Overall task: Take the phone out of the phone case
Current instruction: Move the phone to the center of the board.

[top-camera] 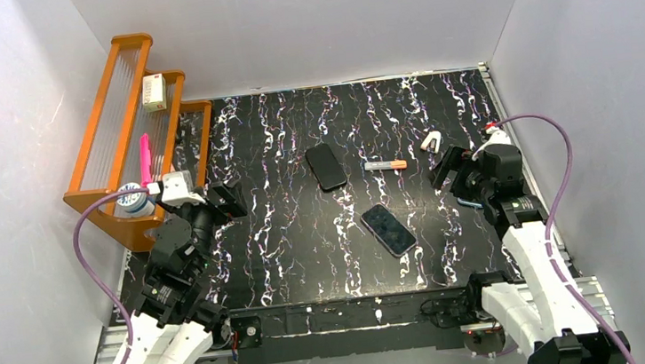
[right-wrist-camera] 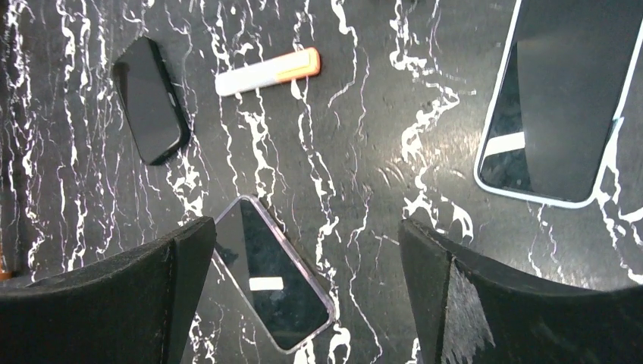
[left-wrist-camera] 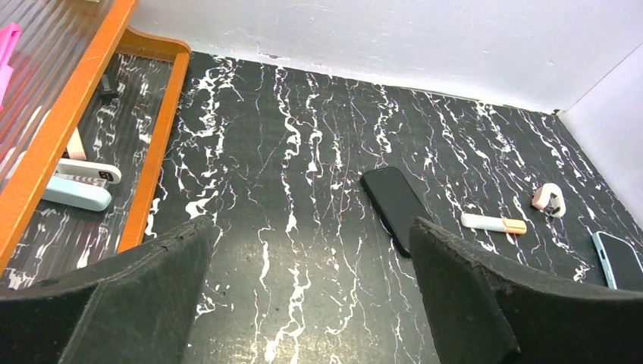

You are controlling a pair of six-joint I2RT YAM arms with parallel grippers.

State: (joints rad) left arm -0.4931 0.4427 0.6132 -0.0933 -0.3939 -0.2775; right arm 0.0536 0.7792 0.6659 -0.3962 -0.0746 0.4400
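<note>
A phone with a dark screen in a clear phone case (top-camera: 389, 229) lies flat on the black marbled mat, near the middle front. In the right wrist view this cased phone (right-wrist-camera: 277, 277) sits just inside my left finger. My right gripper (top-camera: 444, 168) (right-wrist-camera: 305, 227) hovers open to the phone's right, holding nothing. My left gripper (top-camera: 227, 200) (left-wrist-camera: 311, 227) is also open and empty over bare mat at the left. A bare black phone (top-camera: 326, 165) (left-wrist-camera: 394, 203) (right-wrist-camera: 150, 98) lies farther back.
Another phone in a pale blue case (right-wrist-camera: 557, 98) (left-wrist-camera: 620, 260) lies under my right arm. A white and orange marker (top-camera: 386, 165) and a small white clip (top-camera: 430, 142) lie behind it. An orange rack (top-camera: 117, 121) with small items stands at the left.
</note>
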